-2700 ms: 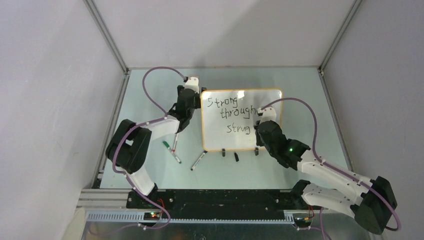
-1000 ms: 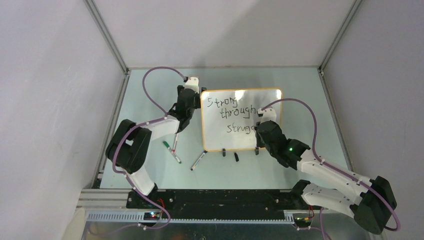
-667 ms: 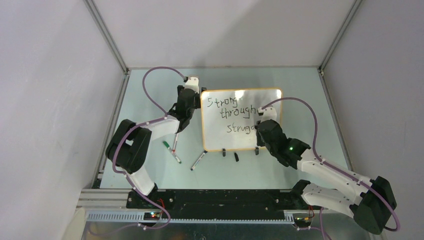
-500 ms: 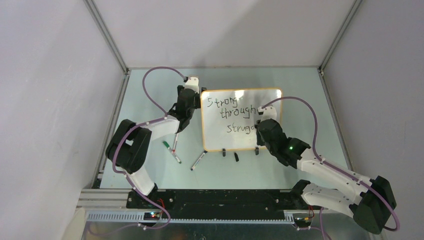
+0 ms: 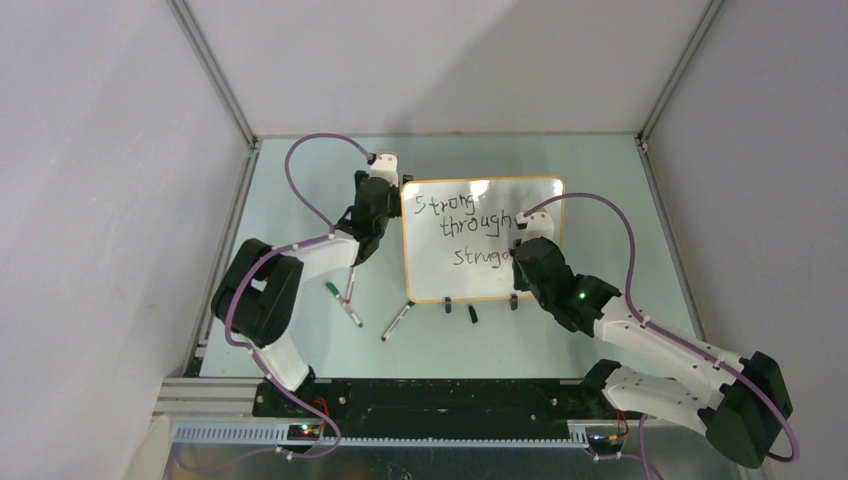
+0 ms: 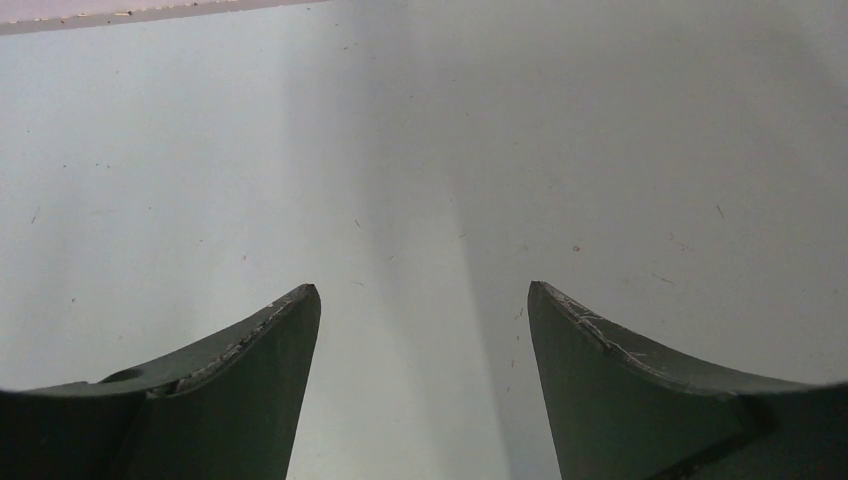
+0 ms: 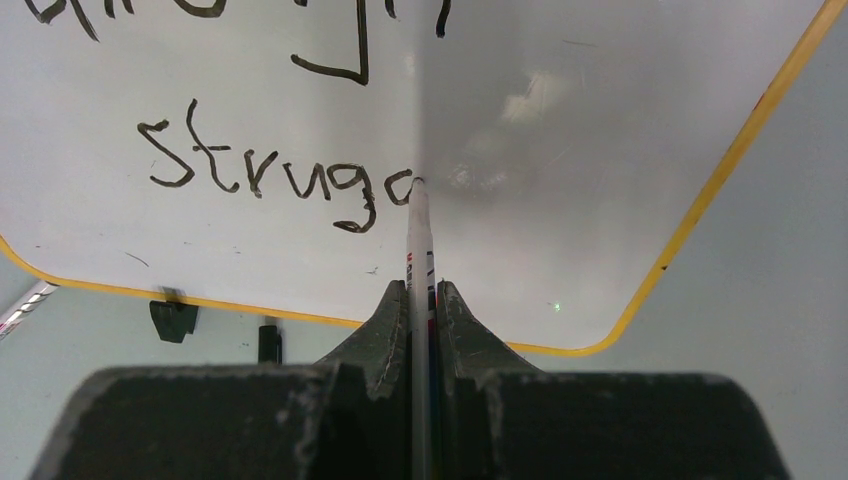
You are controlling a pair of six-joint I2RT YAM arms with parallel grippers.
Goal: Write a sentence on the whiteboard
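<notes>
The whiteboard [image 5: 450, 285] stands on the table, right of centre, with an orange-yellow rim. The sentence [image 5: 470, 224] reads "Strong", "through" and a third line "strug" plus a part-drawn letter. My right gripper [image 5: 519, 243] is over the board's right side, shut on a marker [image 7: 418, 225]. The marker tip touches the whiteboard [image 7: 570, 150] at the end of the third line of the sentence [image 7: 270, 178], with the fingers [image 7: 452, 310] pinching the barrel. My left gripper [image 5: 386, 185] stands just off the board's upper left corner, and its fingers [image 6: 285, 330] are wide apart over bare table.
Three loose markers [image 5: 351, 304] [image 5: 397, 321], one with a green cap [image 5: 331, 289], lie left of the board's near edge. A black cap [image 5: 473, 313] lies near two black clip feet [image 5: 447, 303]. Enclosure walls ring the table.
The third line has grown from "strug" to a further part-drawn letter, as my right gripper shifted slightly right with the marker. The left arm has not moved.
</notes>
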